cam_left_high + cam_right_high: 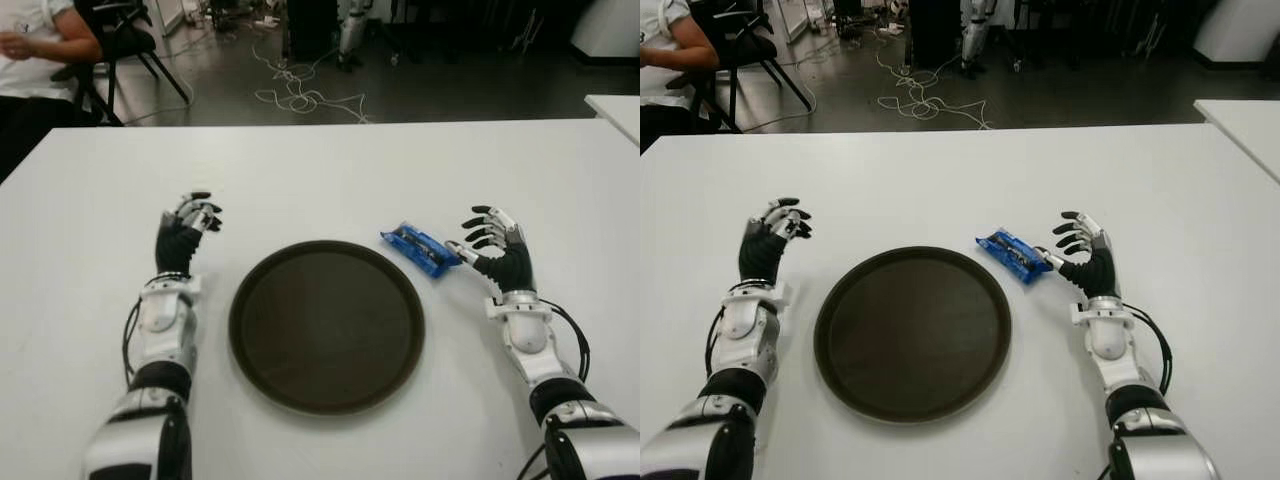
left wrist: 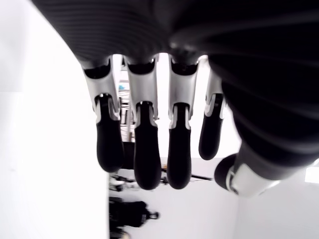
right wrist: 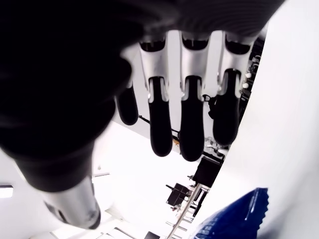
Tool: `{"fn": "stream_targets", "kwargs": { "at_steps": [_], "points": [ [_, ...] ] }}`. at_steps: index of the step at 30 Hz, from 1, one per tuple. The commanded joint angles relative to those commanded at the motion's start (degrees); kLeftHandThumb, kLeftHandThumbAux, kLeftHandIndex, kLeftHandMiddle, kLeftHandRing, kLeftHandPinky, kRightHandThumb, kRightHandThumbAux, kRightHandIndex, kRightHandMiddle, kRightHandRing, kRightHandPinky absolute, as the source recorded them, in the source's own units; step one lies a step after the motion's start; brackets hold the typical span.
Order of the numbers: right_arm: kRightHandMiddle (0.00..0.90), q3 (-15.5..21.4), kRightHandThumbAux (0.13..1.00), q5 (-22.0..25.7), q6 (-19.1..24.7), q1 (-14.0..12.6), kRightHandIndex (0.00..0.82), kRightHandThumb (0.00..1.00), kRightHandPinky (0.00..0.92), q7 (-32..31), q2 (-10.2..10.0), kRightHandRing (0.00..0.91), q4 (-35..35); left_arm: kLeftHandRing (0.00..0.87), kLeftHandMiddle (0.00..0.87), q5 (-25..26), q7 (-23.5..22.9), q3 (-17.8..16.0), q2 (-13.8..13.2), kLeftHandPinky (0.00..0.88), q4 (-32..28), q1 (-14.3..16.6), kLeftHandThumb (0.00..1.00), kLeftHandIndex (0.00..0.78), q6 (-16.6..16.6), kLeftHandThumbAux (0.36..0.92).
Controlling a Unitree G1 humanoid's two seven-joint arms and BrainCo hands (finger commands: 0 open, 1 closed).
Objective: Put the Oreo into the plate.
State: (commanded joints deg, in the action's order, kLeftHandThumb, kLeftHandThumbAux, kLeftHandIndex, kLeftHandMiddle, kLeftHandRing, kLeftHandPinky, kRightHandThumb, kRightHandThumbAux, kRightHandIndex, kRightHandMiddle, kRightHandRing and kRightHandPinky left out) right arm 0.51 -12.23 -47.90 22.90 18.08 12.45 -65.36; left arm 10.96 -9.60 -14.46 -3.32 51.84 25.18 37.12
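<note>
The Oreo pack [image 1: 420, 249] is seen flat on the table [image 1: 320, 170], just beside the plate [image 1: 326, 325]. The right robot hand [image 1: 492, 243] is held released next to it, grasping nothing; the left robot hand [image 1: 186, 232] is released too. The thin wrapper could be nudged away by a shallow pinch

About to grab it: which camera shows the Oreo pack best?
The left eye view: the whole blue Oreo pack lies on the table between plate and right hand. The right eye view matches. The right wrist view catches only one crimped end; the left wrist view shows none.
</note>
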Motion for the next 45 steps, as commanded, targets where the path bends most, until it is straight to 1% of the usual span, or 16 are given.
{"fn": "stream_targets", "kwargs": {
  "at_steps": [3,7,13,19,20,22,25,29,31,33,35,39,41,43,44,45],
  "points": [
    [0.445,-0.3,0.793,-0.2,-0.3,0.0,0.295,0.13,0.508,0.2,0.1,0.481,-0.1,0.512,0.509,0.0,0.2,0.2,0.3,0.477,-2.0,-0.7,0.938,0.359,-0.8,0.658],
    [0.454,-0.5,0.815,-0.5,-0.6,0.0,0.299,0.148,0.513,0.5,0.3,0.486,-0.2,0.518,0.498,-0.2,0.6,0.5,0.7,0.487,-5.2,-1.9,0.935,0.348,-1.4,0.661],
    [0.461,-0.8,0.817,-1.4,-0.7,0.2,0.311,0.134,0.509,1.0,0.4,0.488,-0.5,0.531,0.49,-0.6,1.1,1.2,1.5,0.516,-12.4,-3.8,0.931,0.336,-2.7,0.665],
    [0.463,-0.9,0.822,-1.6,-0.9,0.4,0.325,0.125,0.504,1.4,0.6,0.487,-1.1,0.539,0.492,-1.1,1.2,2.0,1.4,0.536,-16.0,-4.5,0.932,0.333,-2.5,0.665],
    [0.463,-0.9,0.823,-1.7,-0.9,0.5,0.325,0.12,0.503,1.4,0.6,0.487,-1.2,0.54,0.492,-1.2,1.4,2.2,1.4,0.538,-16.9,-4.6,0.932,0.333,-2.9,0.665],
    [0.462,-0.9,0.819,-1.7,-0.9,0.5,0.317,0.119,0.503,1.4,0.7,0.487,-1.3,0.521,0.463,-1.4,1.7,2.6,1.4,0.535,-18.4,-4.7,0.937,0.381,-3.6,0.66],
    [0.461,-0.9,0.811,-1.6,-0.8,0.6,0.31,0.121,0.499,1.4,0.7,0.486,-1.5,0.538,0.474,-2.1,2.9,3.2,1.4,0.527,-21.1,-4.5,0.932,0.346,-5.6,0.665],
    [0.46,-1.1,0.8,-1.8,-0.5,0.7,0.308,0.122,0.497,1.5,0.7,0.487,-1.6,0.546,0.476,-3.4,4.9,4.1,1.3,0.532,-23.8,-2.7,0.929,0.331,-8.9,0.668],
    [0.46,-1.2,0.796,-2.0,-0.3,0.8,0.307,0.115,0.5,1.7,0.8,0.489,-1.9,0.548,0.475,-3.9,5.5,4.1,0.6,0.531,-22.3,-0.6,0.928,0.328,-10.0,0.669],
    [0.462,-1.3,0.794,-2.3,-0.1,0.9,0.308,0.108,0.505,2.2,0.9,0.491,-2.0,0.549,0.474,-4.1,5.4,3.7,-0.6,0.526,-18.4,1.9,0.927,0.326,-10.5,0.669],
    [0.463,-1.5,0.794,-2.6,0.1,1.0,0.31,0.104,0.508,2.7,0.9,0.491,-2.1,0.548,0.474,-4.2,5.2,3.5,-1.4,0.519,-15.1,3.2,0.927,0.325,-10.5,0.67],
    [0.462,-1.6,0.796,-2.8,0.1,1.0,0.31,0.116,0.513,3.2,0.9,0.492,-2.2,0.551,0.47,-4.1,4.7,3.4,-2.2,0.514,-10.5,4.8,0.926,0.321,-10.2,0.671],
    [0.46,-1.5,0.797,-2.8,0.2,1.0,0.308,0.127,0.513,3.4,0.9,0.49,-2.2,0.553,0.469,-3.5,4.0,2.9,-3.0,0.514,-5.5,6.5,0.925,0.319,-10.1,0.672],
    [0.455,-1.4,0.798,-2.8,0.3,1.0,0.304,0.145,0.513,3.6,0.8,0.485,-2.3,0.556,0.466,-3.1,3.6,2.6,-3.4,0.524,-3.2,7.9,0.925,0.317,-11.1,0.673],
    [0.455,-1.4,0.799,-2.8,0.4,1.1,0.304,0.149,0.515,3.6,0.8,0.485,-2.4,0.544,0.444,-2.9,3.4,2.5,-3.5,0.53,-2.4,8.3,0.929,0.357,-11.4,0.668],
    [0.455,-1.4,0.799,-2.8,0.7,1.1,0.304,0.15,0.515,3.5,0.9,0.485,-2.5,0.54,0.435,-2.5,3.3,2.1,-3.9,0.532,-0.5,9.3,0.931,0.371,-12.3,0.667]
  ]
}}
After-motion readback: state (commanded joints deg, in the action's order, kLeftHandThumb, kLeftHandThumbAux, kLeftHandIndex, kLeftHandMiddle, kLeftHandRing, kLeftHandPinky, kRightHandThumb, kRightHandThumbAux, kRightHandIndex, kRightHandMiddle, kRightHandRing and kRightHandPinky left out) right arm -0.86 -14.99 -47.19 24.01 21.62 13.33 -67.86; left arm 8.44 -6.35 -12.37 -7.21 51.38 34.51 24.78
